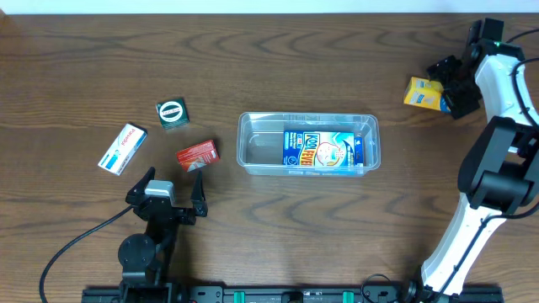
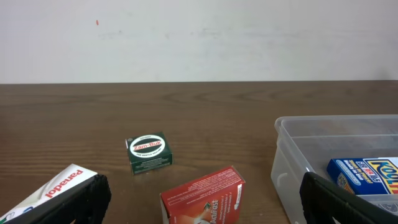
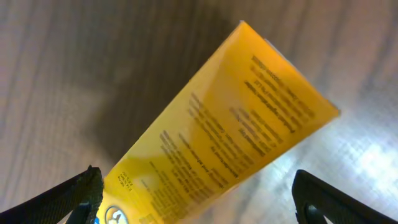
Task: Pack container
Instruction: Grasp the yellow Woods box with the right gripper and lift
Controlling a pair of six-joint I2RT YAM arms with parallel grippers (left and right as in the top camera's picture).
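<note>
Clear container (image 1: 307,115) mid-table, blue box (image 1: 324,150) inside: well to its right, our right gripper (image 1: 445,87) hovers spread-jawed over the yellow box (image 1: 421,93); closing and lifting come next. Our left gripper (image 1: 174,177) hangs spread near its left end.

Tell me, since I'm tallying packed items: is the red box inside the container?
No, the red box lies on the table, left of the container.

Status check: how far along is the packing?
Done: one blue box lies in the container. In hand: the right gripper hangs open over the yellow box, not gripping it. Remaining: that one plus the red box, green box and white box, all outside; the left gripper is open near the red box.
</note>
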